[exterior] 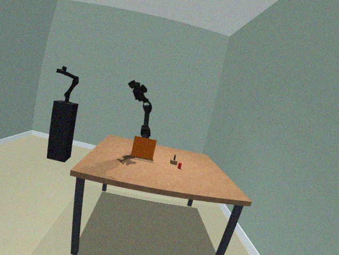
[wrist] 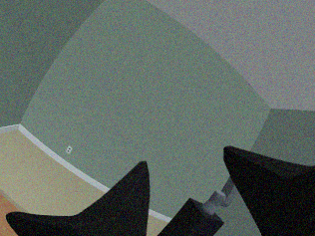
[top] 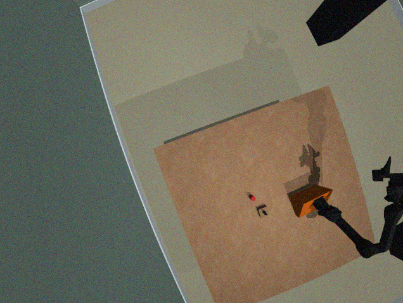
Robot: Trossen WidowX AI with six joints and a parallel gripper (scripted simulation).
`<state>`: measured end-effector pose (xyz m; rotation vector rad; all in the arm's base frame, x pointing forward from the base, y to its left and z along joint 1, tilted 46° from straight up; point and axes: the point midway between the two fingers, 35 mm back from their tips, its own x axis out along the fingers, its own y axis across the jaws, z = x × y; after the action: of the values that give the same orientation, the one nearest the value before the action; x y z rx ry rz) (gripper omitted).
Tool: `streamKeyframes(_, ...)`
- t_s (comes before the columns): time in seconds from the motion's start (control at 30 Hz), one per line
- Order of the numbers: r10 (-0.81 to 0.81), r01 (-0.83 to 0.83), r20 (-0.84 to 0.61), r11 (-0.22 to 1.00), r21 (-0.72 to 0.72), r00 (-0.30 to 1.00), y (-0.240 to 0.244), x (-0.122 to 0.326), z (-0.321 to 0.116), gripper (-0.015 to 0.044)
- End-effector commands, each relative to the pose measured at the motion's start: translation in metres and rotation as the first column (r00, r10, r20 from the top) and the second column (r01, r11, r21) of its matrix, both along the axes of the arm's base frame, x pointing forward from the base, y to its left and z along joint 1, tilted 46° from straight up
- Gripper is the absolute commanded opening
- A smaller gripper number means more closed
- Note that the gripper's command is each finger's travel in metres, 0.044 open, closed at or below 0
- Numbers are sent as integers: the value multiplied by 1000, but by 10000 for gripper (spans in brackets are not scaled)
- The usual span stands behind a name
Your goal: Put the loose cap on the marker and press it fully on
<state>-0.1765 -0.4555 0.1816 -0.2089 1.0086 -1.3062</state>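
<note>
No readable text, label, brand, number or sign appears in any of the three views. The only thing resembling a marking is a tiny pale square [wrist: 69, 149] low on the green wall [wrist: 153, 86] in the wrist view, at about nine o'clock, and it is too small and blurred to make out any characters.
</note>
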Motion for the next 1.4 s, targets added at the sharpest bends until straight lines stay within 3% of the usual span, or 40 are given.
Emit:
streamKeyframes(0.0, 167, -168, 23, 983, 78, 986, -18, 57, -26, 243)
streamKeyframes(0.4, 587, -592, 123, 739, 321, 800, -11, 229, -109, 243)
streamKeyframes(0.6, 767, -750, 166, 517, 414, 620, 17, 305, -144, 243)
streamKeyframes(0.77, 895, -837, 219, 243, 489, 388, 61, 374, -182, 243)
streamKeyframes(0.97, 949, -845, 290, -51, 533, 125, 118, 431, -216, 243)
streamKeyframes(1.07, 936, -813, 344, -252, 525, -68, 158, 462, -232, 243)
streamKeyframes(1.37, 656, -516, 500, -754, 407, -566, 298, 525, -267, 243)
